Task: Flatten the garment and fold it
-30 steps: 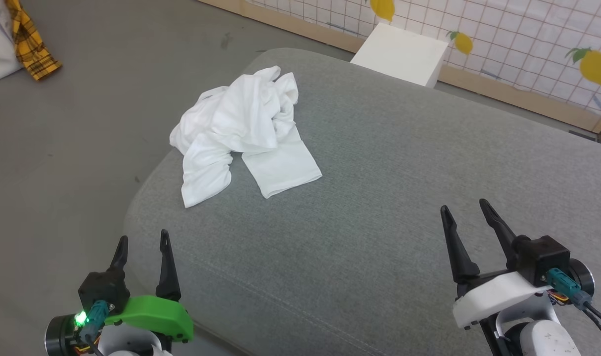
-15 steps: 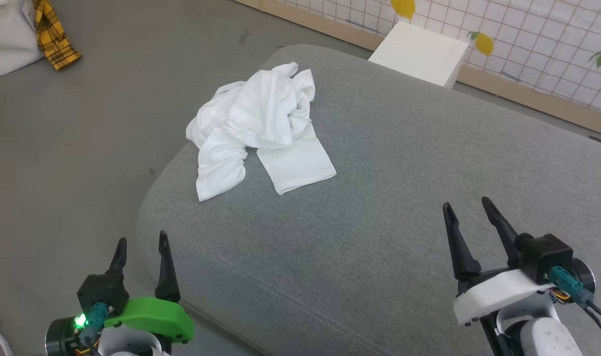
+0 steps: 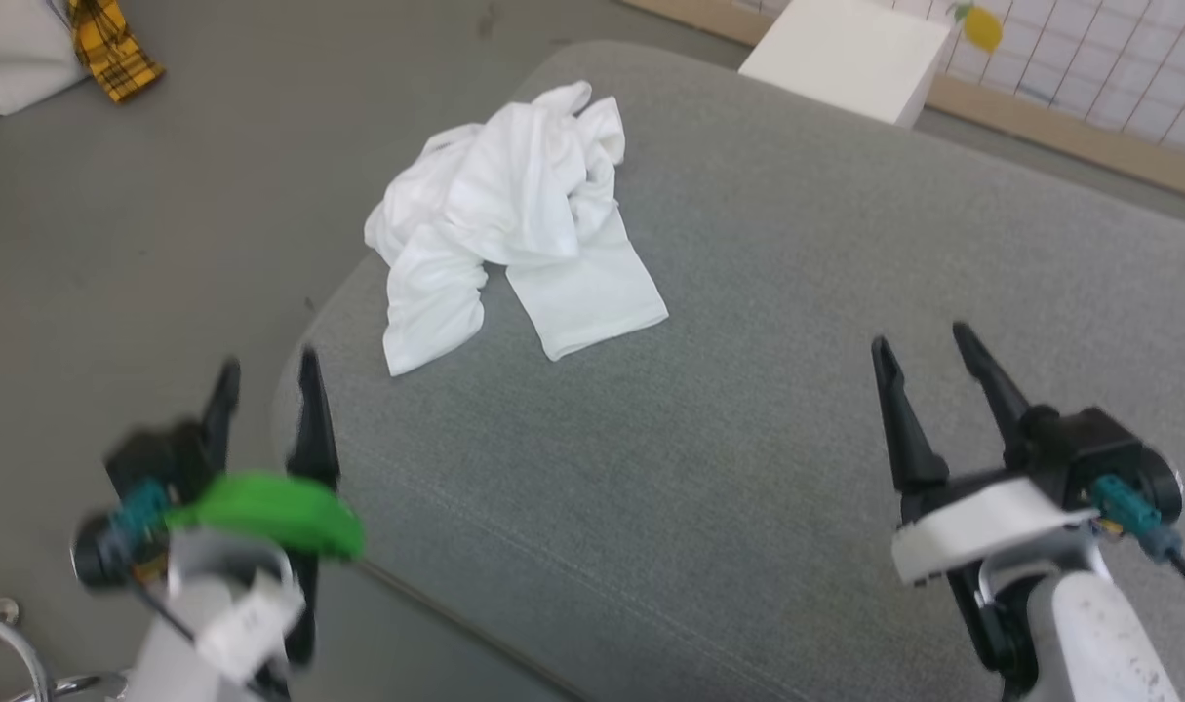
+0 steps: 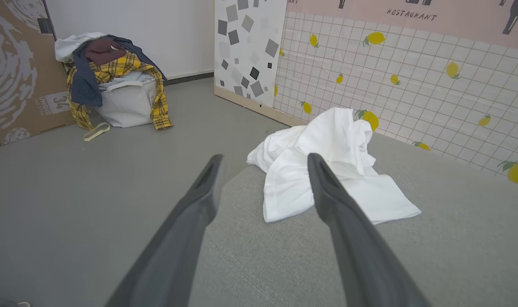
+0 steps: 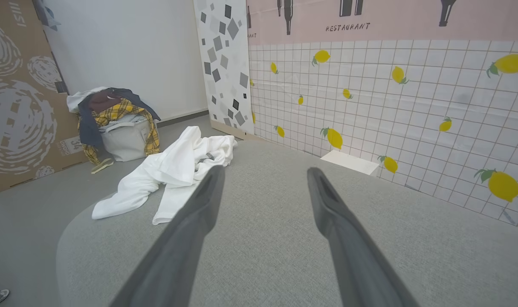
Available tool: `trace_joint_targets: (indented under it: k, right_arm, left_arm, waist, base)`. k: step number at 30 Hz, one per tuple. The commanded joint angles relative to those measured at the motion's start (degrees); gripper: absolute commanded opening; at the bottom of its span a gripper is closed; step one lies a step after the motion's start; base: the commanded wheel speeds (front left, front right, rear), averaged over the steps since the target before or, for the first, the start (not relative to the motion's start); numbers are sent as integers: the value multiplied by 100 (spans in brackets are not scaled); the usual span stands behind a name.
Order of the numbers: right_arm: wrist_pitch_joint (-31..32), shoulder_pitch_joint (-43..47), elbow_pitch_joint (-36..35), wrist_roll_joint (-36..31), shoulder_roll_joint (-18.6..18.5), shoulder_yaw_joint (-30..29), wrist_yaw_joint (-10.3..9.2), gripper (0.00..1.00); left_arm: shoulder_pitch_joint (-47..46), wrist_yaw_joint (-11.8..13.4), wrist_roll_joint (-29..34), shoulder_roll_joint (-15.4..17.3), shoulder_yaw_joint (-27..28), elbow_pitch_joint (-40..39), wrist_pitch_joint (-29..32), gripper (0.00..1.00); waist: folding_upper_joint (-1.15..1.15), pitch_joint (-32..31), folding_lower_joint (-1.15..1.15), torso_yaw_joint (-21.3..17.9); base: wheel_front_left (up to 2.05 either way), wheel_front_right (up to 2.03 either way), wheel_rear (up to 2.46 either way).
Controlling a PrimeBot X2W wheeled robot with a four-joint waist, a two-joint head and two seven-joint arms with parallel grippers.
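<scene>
The white garment (image 3: 514,219) lies crumpled in a heap near the far left corner of a grey cushioned surface (image 3: 748,409); two loose ends spread flat toward me. The left wrist view has the garment (image 4: 327,170) just ahead of the fingers, the right wrist view has the garment (image 5: 169,170) off to the left. My left gripper (image 3: 265,366) hovers open and motion-blurred over the cushion's near left edge, short of the garment. My right gripper (image 3: 924,336) stands open above the cushion's right side, well away from the cloth. Nothing sits between either pair of fingers.
A rigid white box (image 3: 846,54) stands beyond the cushion against a lemon-patterned tiled wall (image 5: 391,94). A white basket heaped with yellow plaid and dark clothes (image 4: 114,85) sits on the grey floor at far left, beside a cardboard panel (image 4: 11,68).
My left arm has risen and moved forward toward the garment, blurring as it goes; the right gripper has lifted a little. The head camera has tilted down and shifted. Garment unmoved.
</scene>
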Motion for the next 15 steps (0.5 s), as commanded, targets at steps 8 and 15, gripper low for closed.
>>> trace_joint_targets:
  k: [8, 15]
  right_arm:
    - [317, -744, -524, -598, 1, 25, -9, 100]
    - [316, -1246, -672, -599, 1, 280, -9, 100]
  left_arm:
    - [-3238, -585, -564, 558, -52, 1375, 1316, 100]
    - [-4462, -654, -766, 1050, 171, 2413, 2061, 100]
  waist:
    - [0, 1718, 0, -528]
    - [0, 2460, 0, -1214]
  base:
    - [0, 0, 0]
    - [0, 0, 0]
